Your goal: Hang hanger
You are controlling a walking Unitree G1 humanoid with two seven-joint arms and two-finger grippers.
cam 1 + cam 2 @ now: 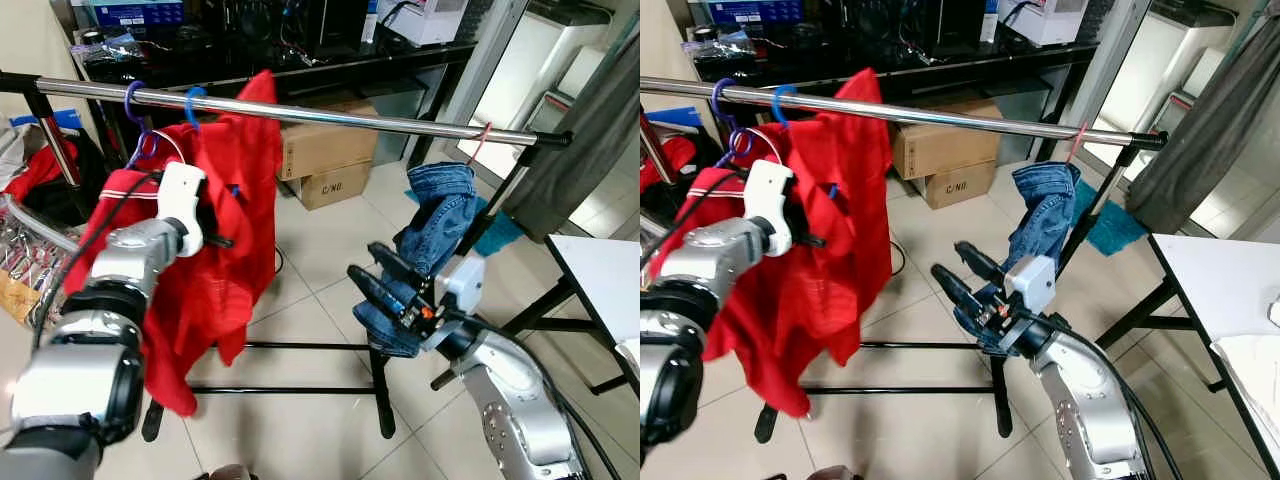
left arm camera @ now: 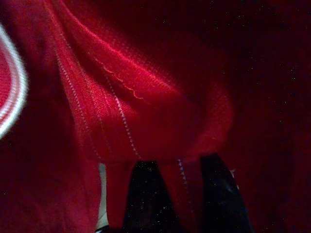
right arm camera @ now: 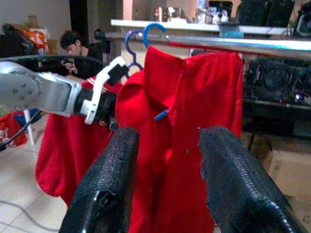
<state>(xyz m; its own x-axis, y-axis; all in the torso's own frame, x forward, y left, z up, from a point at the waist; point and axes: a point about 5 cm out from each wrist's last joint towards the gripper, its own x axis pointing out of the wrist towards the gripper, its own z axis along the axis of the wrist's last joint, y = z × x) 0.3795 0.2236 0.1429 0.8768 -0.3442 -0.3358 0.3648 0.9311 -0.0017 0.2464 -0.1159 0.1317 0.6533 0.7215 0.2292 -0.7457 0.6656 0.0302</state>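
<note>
A red shirt (image 1: pixel 235 200) hangs on a blue hanger whose hook (image 1: pixel 193 100) sits over the steel rail (image 1: pixel 350 118), beside a purple hanger hook (image 1: pixel 133 100). One shoulder of the shirt is bunched up in front of the rail. My left gripper (image 1: pixel 218 238) is pressed into the shirt's front at chest height; in the left wrist view a fold of red cloth lies pinched between its black fingers (image 2: pixel 141 194). My right gripper (image 1: pixel 361 257) is open, low and to the right of the shirt, in front of the jeans, its fingers (image 3: pixel 116 165) pointing at the shirt.
Blue jeans (image 1: pixel 440 220) hang from the rail's right end on a red hook (image 1: pixel 480 135). Cardboard boxes (image 1: pixel 325 150) stand behind the rack, whose black feet (image 1: pixel 300 388) cross the tiled floor. A white table (image 1: pixel 600 270) is at the right. A person (image 3: pixel 73 43) sits beyond the rack.
</note>
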